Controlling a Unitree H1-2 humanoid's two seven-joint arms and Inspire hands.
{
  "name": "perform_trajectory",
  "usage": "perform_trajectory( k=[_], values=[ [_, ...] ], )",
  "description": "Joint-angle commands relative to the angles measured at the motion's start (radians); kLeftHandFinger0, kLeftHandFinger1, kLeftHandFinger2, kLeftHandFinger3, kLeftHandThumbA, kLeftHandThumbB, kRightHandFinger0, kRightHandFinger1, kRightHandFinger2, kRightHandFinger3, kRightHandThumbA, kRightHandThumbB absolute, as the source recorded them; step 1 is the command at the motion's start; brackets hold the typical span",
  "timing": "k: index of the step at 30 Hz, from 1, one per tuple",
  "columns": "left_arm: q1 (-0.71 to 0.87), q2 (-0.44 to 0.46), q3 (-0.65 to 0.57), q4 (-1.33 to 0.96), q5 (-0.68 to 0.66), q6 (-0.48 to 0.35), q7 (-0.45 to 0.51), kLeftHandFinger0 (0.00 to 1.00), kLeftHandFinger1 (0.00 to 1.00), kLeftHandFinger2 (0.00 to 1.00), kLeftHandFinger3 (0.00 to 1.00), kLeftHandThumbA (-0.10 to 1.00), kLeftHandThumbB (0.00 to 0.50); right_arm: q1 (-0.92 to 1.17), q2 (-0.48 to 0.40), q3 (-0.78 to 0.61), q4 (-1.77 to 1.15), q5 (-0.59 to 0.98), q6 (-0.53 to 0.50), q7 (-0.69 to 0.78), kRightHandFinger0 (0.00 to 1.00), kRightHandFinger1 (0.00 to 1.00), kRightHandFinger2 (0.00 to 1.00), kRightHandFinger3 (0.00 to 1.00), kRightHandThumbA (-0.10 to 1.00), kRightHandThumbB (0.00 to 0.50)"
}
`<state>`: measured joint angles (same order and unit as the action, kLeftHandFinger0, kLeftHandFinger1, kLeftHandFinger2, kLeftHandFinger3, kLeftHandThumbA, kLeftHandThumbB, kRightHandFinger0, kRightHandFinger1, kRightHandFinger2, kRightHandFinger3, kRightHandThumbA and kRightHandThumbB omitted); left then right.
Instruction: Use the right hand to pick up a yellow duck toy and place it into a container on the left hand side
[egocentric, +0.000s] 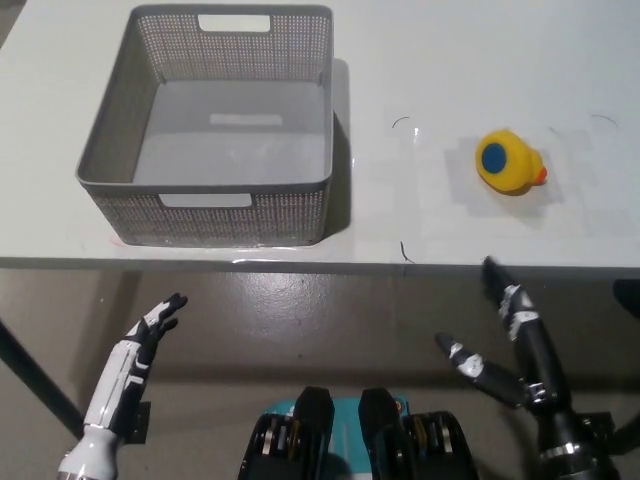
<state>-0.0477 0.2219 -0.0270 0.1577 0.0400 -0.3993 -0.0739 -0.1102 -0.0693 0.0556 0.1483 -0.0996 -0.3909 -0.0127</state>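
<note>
On table (420, 215) — grey basket (110, 130), duck (510, 162) well right.

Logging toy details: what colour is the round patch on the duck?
Blue, on the yellow duck; head view.

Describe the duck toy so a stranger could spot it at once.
Start at the white table, with the grey basket on its left part. Look to the table's right part: the duck toy lies there alone. It is the only bright yellow thing, with a blue round patch and an orange beak.
</note>
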Motion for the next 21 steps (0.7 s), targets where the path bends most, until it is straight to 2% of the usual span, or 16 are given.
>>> perform_trajectory(
  k=[1,2,3,7,8,10,13,15,16,17,19,21],
  values=[
    [-0.024,0.023,-0.023,-0.067,-0.045,-0.006,-0.067,1.00,1.00,1.00,1.00,1.00,0.342,-0.010,-0.025,-0.065,-0.135,-0.057,-0.076,-0.062,0.96,0.99,1.00,1.00,0.79,0.223],
    [-0.026,0.022,-0.025,-0.069,-0.048,-0.011,-0.069,1.00,1.00,1.00,1.00,1.00,0.341,-0.015,-0.029,-0.077,-0.151,-0.053,-0.079,-0.065,0.95,0.98,1.00,1.00,0.79,0.223],
    [-0.030,0.020,-0.028,-0.069,-0.049,-0.014,-0.072,1.00,1.00,1.00,1.00,1.00,0.317,-0.017,-0.029,-0.098,-0.183,-0.067,-0.068,-0.077,0.94,0.98,1.00,1.00,0.79,0.229],
    [-0.031,0.010,-0.034,-0.088,-0.051,0.015,-0.075,1.00,1.00,1.00,1.00,1.00,0.319,-0.042,-0.038,-0.153,-0.271,-0.085,-0.018,-0.094,0.95,1.00,1.00,1.00,0.82,0.245],
    [-0.032,0.008,-0.036,-0.088,-0.058,0.013,-0.079,1.00,1.00,1.00,1.00,1.00,0.307,-0.062,-0.042,-0.164,-0.275,-0.061,-0.026,-0.092,0.96,1.00,1.00,1.00,0.78,0.239],
    [-0.030,0.007,-0.038,-0.094,-0.062,0.022,-0.083,1.00,1.00,1.00,1.00,1.00,0.310,-0.086,-0.050,-0.178,-0.297,-0.067,0.013,-0.088,1.00,1.00,1.00,1.00,0.78,0.250],
    [-0.024,-0.001,-0.040,-0.103,-0.068,0.043,-0.085,1.00,1.00,1.00,1.00,1.00,0.326,-0.131,-0.088,-0.185,-0.340,-0.087,0.139,-0.048,1.00,1.00,1.00,1.00,0.80,0.260],
    [-0.018,-0.003,-0.040,-0.103,-0.075,0.045,-0.089,1.00,1.00,1.00,1.00,1.00,0.327,-0.178,-0.154,-0.165,-0.359,-0.107,0.255,0.024,1.00,1.00,1.00,1.00,0.90,0.298],
    [-0.015,-0.004,-0.039,-0.104,-0.084,0.049,-0.093,1.00,1.00,1.00,1.00,1.00,0.335,-0.213,-0.199,-0.152,-0.351,-0.139,0.309,0.063,1.00,1.00,1.00,1.00,0.96,0.334],
    [-0.015,-0.004,-0.038,-0.102,-0.082,0.046,-0.093,1.00,1.00,1.00,1.00,1.00,0.339,-0.247,-0.230,-0.143,-0.343,-0.164,0.369,0.092,1.00,1.00,1.00,1.00,1.00,0.399],
    [-0.013,-0.005,-0.034,-0.093,-0.088,0.042,-0.097,1.00,1.00,1.00,1.00,1.00,0.350,-0.330,-0.305,-0.108,-0.313,-0.238,0.480,0.158,1.00,1.00,1.00,1.00,1.00,0.449],
    [-0.010,-0.007,-0.032,-0.086,-0.087,0.035,-0.096,1.00,1.00,1.00,1.00,1.00,0.353,-0.409,-0.348,-0.075,-0.248,-0.276,0.501,0.186,1.00,1.00,1.00,1.00,1.00,0.482]
  ],
)
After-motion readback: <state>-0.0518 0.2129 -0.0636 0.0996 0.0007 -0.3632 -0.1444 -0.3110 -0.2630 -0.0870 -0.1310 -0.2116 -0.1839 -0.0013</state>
